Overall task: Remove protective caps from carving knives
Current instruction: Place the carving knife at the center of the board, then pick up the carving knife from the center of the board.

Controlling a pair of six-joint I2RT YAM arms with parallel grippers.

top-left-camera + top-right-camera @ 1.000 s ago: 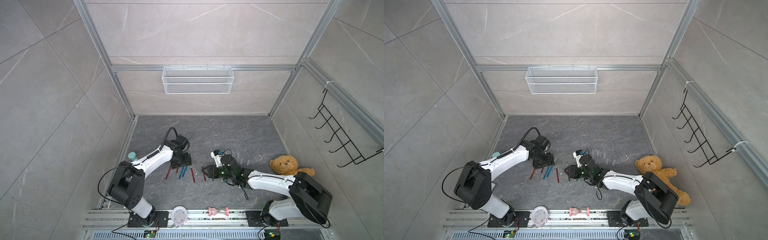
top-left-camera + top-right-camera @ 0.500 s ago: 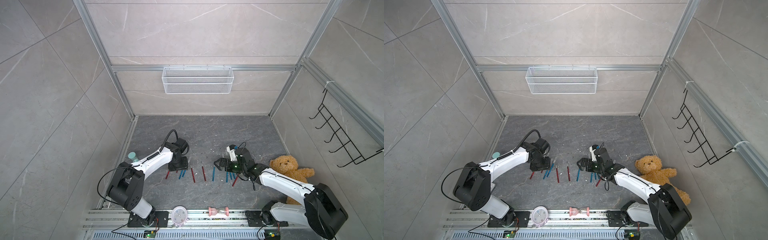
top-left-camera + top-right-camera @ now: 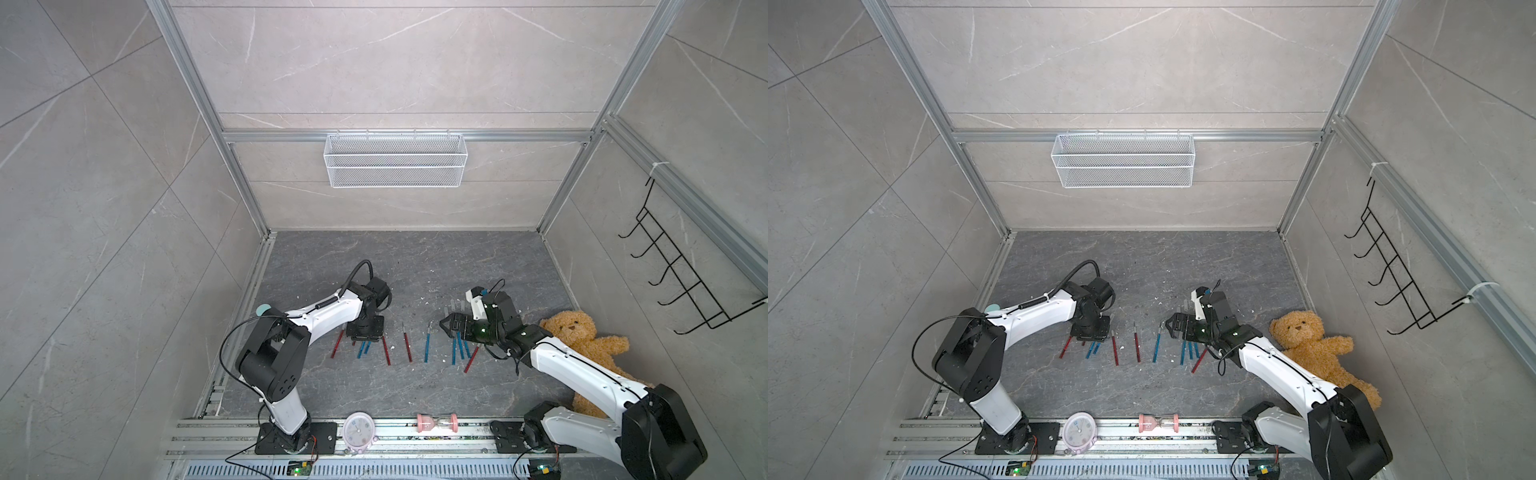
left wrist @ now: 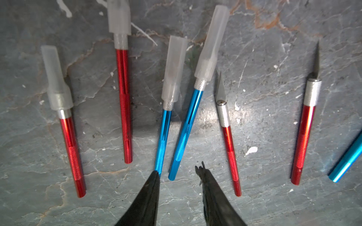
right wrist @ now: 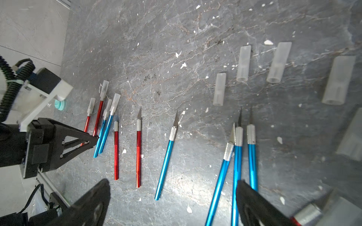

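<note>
Left wrist view: the left gripper [image 4: 178, 171] hangs low over the floor [image 4: 274, 195], jaws slightly apart, gripping nothing. One fingertip [image 4: 154, 182] sits at the end of a blue knife [image 4: 162, 140]; a second blue knife [image 4: 186, 133] ends in the gap. Both, with two red knives [image 4: 124, 105] beside them, wear caps [image 4: 174, 66]. In a top view this capped group is the set farthest from the bear [image 3: 582, 336]. The right gripper [image 5: 172, 183], jaws wide apart and empty, hovers near the bear above three bare blue knives [image 5: 238, 156]. Loose caps [image 5: 243, 63] lie about as near the bear, off those blades' tips.
</note>
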